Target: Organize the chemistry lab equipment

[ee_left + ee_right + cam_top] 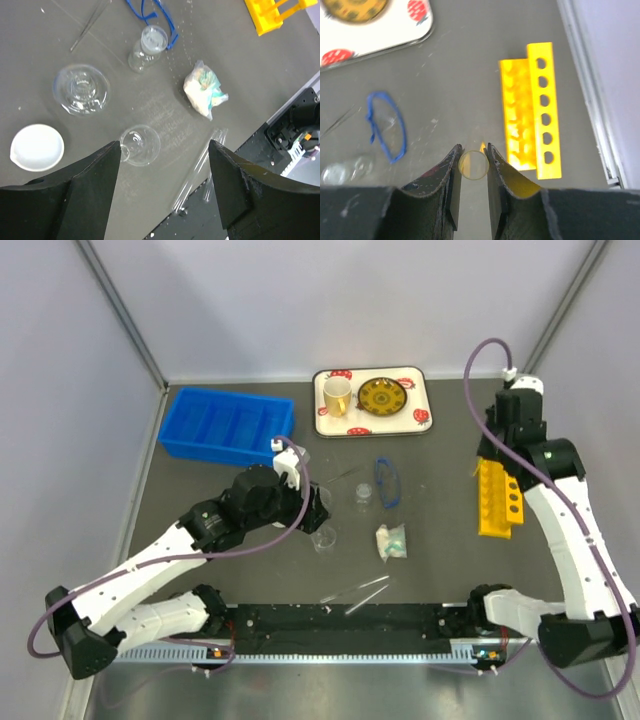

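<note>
Beaker (pixel 140 145) below wide left claw (pixel 165 148) | right claw (pixel 472 148) pinches tube (pixel 473 166) beside yellow rack (pixel 530 115) | goggles (pixel 390 122) near

Open mat (pixel 440 490) between goggles (pixel 388 483) and yellow rack (pixel 499 498) — beakers (pixel 325 537), packet (pixel 391 541) crowd the centre.

The dark grey table (pixel 440 550) bears a blue bin (pixel 226 426) and patterned white tray (pixel 370 428) at the back and a yellow tube rack (pixel 499 500) at right. Centrally lie blue-rimmed goggles (pixel 387 481), 3 small clear beakers (pixel 140 145), a white dish (pixel 37 147), a white-and-teal packet (pixel 391 541) and thin clear tubes (pixel 357 592).
</note>
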You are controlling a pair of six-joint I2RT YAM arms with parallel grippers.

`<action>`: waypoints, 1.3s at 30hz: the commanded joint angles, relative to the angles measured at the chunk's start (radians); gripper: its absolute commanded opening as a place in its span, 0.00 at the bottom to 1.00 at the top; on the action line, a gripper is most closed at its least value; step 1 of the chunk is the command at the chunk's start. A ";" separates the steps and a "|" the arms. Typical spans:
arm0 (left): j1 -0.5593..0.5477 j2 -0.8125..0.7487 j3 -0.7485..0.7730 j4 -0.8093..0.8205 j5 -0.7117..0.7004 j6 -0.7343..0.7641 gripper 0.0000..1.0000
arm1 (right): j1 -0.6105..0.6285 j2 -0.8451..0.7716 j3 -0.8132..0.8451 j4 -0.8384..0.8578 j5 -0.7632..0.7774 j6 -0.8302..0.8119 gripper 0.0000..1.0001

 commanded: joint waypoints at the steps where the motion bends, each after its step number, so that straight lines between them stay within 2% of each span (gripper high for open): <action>1: -0.012 -0.063 -0.043 0.012 0.042 -0.031 0.75 | -0.115 0.065 0.127 0.023 0.103 0.030 0.11; 7: -0.026 -0.132 -0.100 0.008 0.057 -0.045 0.75 | -0.209 0.158 0.226 0.037 0.168 0.034 0.10; 14: -0.027 -0.186 -0.146 -0.010 0.080 -0.045 0.75 | -0.336 0.236 0.243 0.086 0.162 0.022 0.09; 18: -0.027 -0.207 -0.133 -0.066 0.083 -0.023 0.75 | -0.414 0.266 0.246 0.104 0.054 0.049 0.09; 24: -0.027 -0.244 -0.138 -0.086 0.063 0.000 0.75 | -0.428 0.341 0.278 0.104 0.030 0.046 0.08; 39: -0.027 -0.199 -0.127 -0.075 0.083 0.027 0.75 | -0.428 0.448 0.307 0.141 -0.001 0.043 0.07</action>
